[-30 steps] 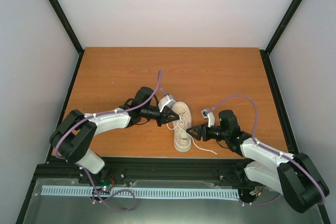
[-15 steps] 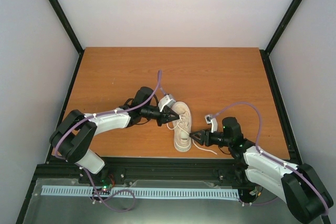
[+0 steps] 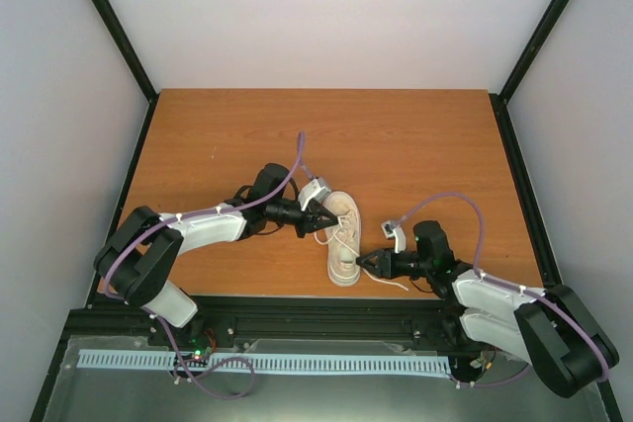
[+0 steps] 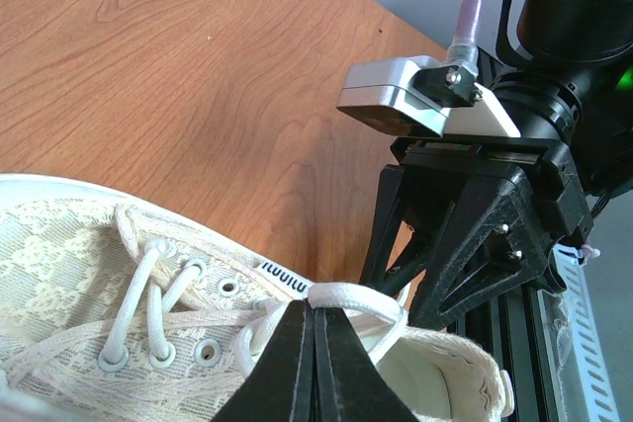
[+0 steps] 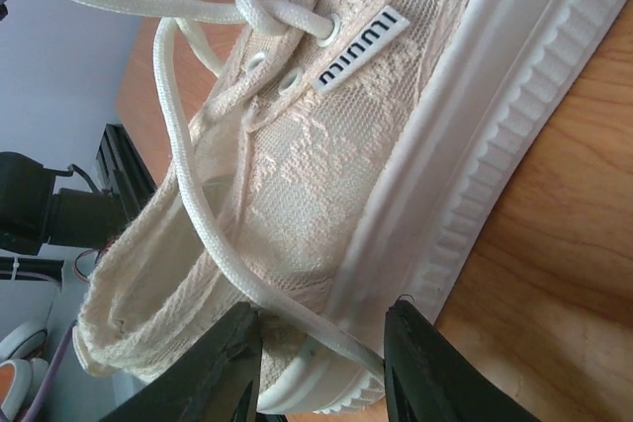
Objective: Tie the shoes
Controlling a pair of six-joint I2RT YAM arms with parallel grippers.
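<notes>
My left hand [image 3: 319, 225] sits just left of the frame's centre, pointing right, its fingers pressed tight together. My right hand [image 3: 364, 262] sits low, right of centre, pointing left, fingers parted.

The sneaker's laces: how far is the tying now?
Done: a first knot sits by the top eyelets of the sneaker. In hand: the left gripper is shut on one lace strand, and the other strand runs through the right gripper, whose jaws stand open. Left: no bow shows, so loops must be formed and tightened.
</notes>
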